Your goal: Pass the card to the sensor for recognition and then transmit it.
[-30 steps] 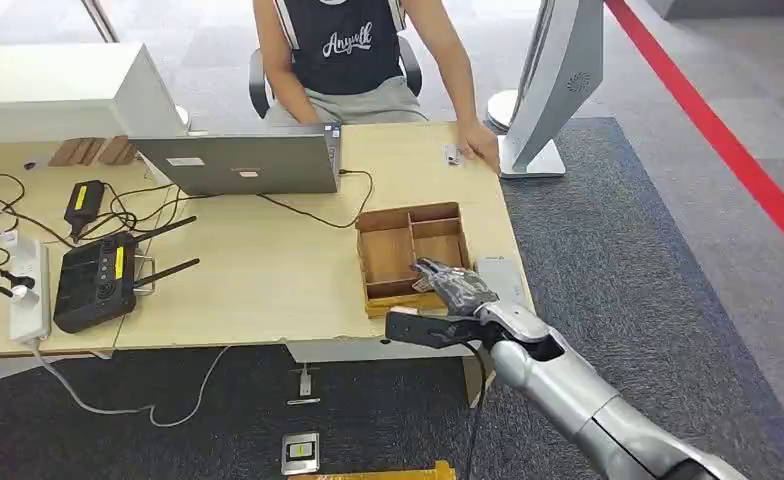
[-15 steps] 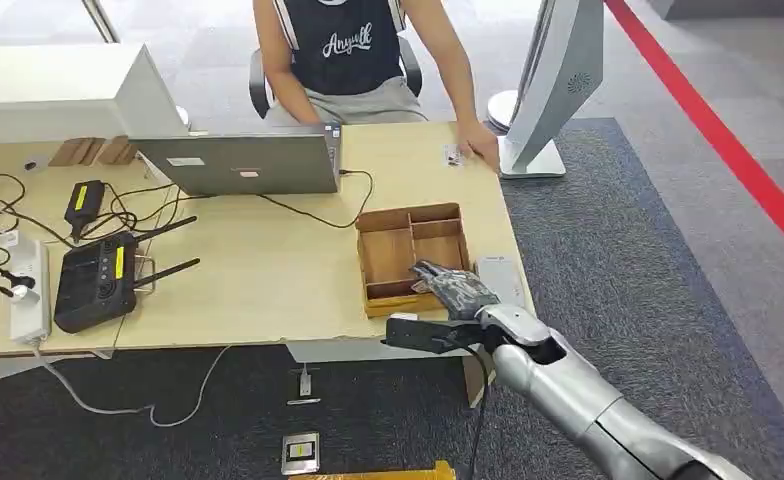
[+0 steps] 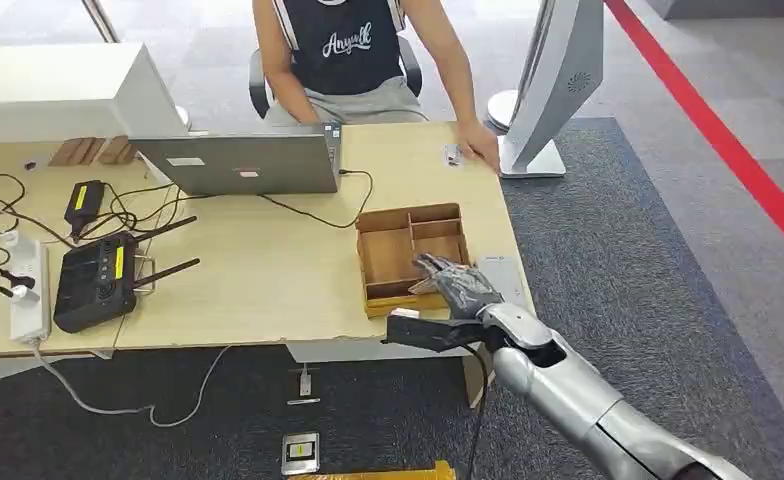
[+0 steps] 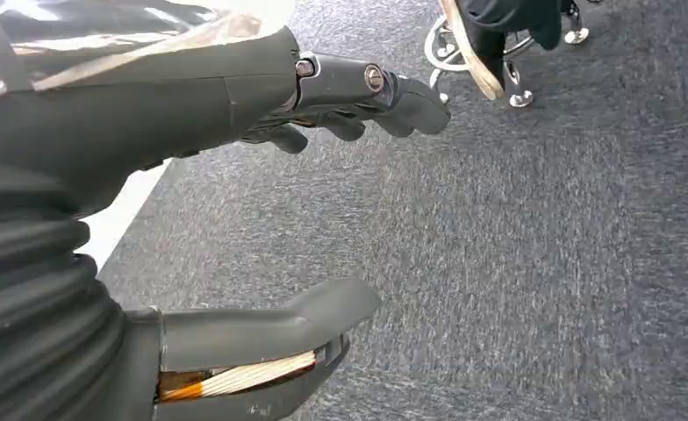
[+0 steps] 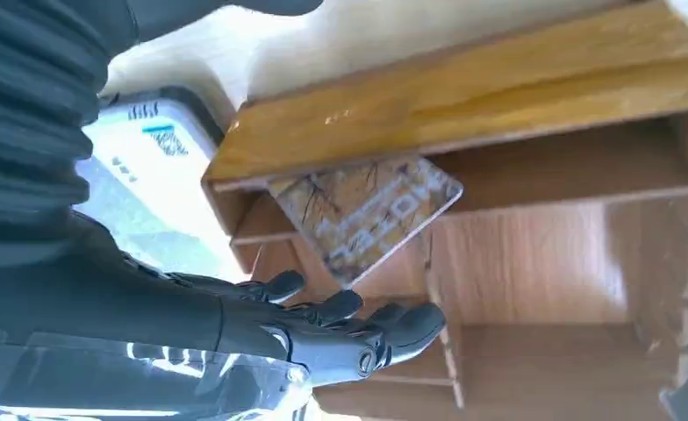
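Partly hidden card [image 5: 364, 211] in wooden tray [image 5: 577, 263], right hand [image 5: 323, 329] empty above, left hand [image 4: 261, 132] empty

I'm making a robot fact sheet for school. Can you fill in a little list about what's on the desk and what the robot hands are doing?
right robot hand: open, over the wooden tray, not gripping the card
card: leaning in a tray compartment
sensor: white, beside the tray
left robot hand: holds nothing, above grey carpet
person: seated behind the desk
laptop: on the desk

The head view looks down on the desk [image 3: 268, 270] from high; the right wrist view, close, shares its wooden tray [image 3: 410, 255]; the left wrist view faces carpet [image 4: 542, 219].
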Controlling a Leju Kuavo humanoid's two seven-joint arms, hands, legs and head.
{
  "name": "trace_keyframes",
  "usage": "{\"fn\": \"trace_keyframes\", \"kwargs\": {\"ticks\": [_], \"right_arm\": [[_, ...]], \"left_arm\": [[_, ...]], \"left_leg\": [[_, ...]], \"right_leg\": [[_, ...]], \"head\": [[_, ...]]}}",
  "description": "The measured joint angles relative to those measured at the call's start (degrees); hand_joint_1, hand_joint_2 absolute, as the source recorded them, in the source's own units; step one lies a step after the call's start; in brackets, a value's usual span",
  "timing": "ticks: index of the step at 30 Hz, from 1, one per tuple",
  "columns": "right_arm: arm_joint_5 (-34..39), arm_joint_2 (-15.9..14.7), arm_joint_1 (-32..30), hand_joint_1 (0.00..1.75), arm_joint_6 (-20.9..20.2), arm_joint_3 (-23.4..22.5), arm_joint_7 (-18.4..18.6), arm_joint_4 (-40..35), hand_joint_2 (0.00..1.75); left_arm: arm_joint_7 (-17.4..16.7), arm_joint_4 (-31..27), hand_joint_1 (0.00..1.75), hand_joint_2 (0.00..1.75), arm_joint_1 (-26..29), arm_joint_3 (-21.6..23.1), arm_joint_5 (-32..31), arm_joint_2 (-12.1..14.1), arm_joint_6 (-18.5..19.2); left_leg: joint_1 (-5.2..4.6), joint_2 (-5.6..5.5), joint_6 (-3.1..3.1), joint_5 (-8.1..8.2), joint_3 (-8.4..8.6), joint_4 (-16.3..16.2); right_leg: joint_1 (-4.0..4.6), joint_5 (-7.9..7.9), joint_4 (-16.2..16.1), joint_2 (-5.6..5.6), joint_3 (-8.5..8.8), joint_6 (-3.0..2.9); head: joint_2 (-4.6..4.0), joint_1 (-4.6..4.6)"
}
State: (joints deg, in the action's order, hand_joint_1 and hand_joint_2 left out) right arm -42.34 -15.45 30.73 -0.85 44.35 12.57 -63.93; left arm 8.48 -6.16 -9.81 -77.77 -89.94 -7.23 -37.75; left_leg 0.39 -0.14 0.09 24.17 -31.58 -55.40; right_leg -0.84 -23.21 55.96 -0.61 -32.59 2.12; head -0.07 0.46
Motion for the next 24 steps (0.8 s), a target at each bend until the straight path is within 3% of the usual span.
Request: {"fn": "trace_keyframes", "kwargs": {"ticks": [5,24], "right_arm": [[-10.7,-0.4,0.4,0.00,7.7,-0.5,7.0,-1.6,1.75],[-13.9,-1.9,0.9,0.00,7.1,-4.8,6.8,-8.4,1.75]], "left_arm": [[-1.1,-0.3,0.00,1.75,0.0,0.0,0.4,-0.1,0.0],[-1.1,-1.3,0.00,1.75,0.1,0.0,1.1,-0.9,0.0]], "left_leg": [[-0.01,0.00,0.00,0.00,0.01,0.0],[-0.01,0.00,0.00,0.00,0.01,0.0]], "right_leg": [[-0.01,0.00,0.0,0.00,0.00,0.00],[-0.01,0.00,0.0,0.00,0.01,0.00]], "head": [[0.00,0.00],[0.00,0.00]]}}
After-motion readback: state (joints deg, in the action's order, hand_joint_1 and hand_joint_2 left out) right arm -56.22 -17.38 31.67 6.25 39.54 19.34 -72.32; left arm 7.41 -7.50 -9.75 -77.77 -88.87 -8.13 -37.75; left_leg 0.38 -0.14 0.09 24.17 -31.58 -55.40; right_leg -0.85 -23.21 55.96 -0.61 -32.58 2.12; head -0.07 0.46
